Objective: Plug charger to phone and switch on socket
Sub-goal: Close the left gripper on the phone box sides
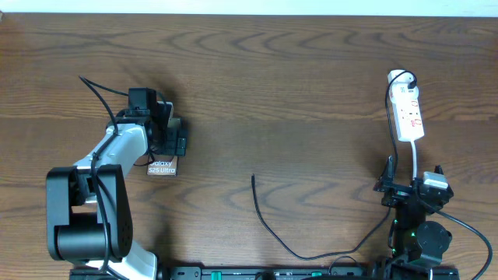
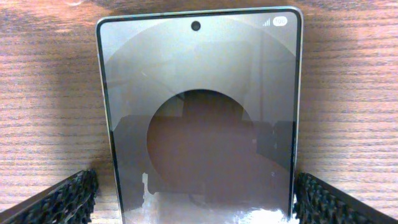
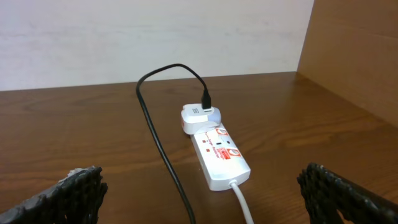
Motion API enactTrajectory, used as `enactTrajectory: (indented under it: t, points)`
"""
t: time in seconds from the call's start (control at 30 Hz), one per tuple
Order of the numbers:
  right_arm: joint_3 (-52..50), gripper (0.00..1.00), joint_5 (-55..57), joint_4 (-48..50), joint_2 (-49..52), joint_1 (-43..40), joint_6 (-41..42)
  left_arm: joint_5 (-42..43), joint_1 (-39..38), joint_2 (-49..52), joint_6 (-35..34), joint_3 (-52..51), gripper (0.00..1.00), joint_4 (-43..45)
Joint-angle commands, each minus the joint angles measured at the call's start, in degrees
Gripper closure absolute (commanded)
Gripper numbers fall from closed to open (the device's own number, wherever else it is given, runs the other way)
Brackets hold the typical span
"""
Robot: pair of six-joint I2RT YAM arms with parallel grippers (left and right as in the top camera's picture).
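The phone [image 1: 162,165] lies flat on the table at the left, with its white "Galaxy" lettering showing. In the left wrist view the phone [image 2: 199,106] fills the middle of the frame. My left gripper [image 1: 166,140] is open and straddles it, one finger on each side [image 2: 196,202]; the right finger is almost at the phone's edge and the left finger stands a little off. The charger cable's free tip [image 1: 253,178] lies mid-table, far from the phone. The cable [image 3: 163,152] runs to a white adapter [image 3: 198,118] plugged into the socket [image 1: 409,114], which also shows in the right wrist view [image 3: 219,154]. My right gripper [image 1: 411,191] is open and empty [image 3: 199,199], short of the socket.
The charger cable loops along the table's front edge [image 1: 311,255] between the two arm bases. The socket's white cord [image 1: 418,159] runs toward my right arm. A pale wall and a wooden side panel [image 3: 354,50] stand behind the socket.
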Motion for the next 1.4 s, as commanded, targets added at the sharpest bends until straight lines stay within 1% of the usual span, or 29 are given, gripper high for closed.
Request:
enactTrajectory:
  t: [0.0,0.2,0.43,0.9,1.0,1.23,1.37]
  points:
    - [-0.1,0.01,0.5,-0.3,-0.3,-0.2,0.6,-0.9,-0.1,1.8,0.1,-2.2,0.02,-0.6]
    - [-0.1,0.01,0.5,-0.3,-0.3,-0.2,0.6,-0.9,-0.1,1.8,0.1,-2.2,0.02,-1.1]
    - [-0.1,0.01,0.5,-0.3,-0.3,-0.2,0.6,-0.9,-0.1,1.8,0.1,-1.5,0.02,-4.3]
    - [-0.1,0.01,0.5,-0.3,-0.3,-0.2,0.6,-0.9,-0.1,1.8,0.1,-1.5,0.01,-4.4]
    - [-0.1,0.01,0.5,-0.3,-0.3,-0.2,0.6,-0.9,-0.1,1.8,0.1,-1.5,0.05,-4.5]
    - [-0.1,0.01,0.5,-0.3,-0.3,-0.2,0.6,-0.9,-0.1,1.8,0.1,-1.5,0.06,-4.4]
    - [-0.1,0.01,0.5,-0.3,-0.3,-0.2,0.6,-0.9,-0.1,1.8,0.1,-1.5,0.09,-4.5]
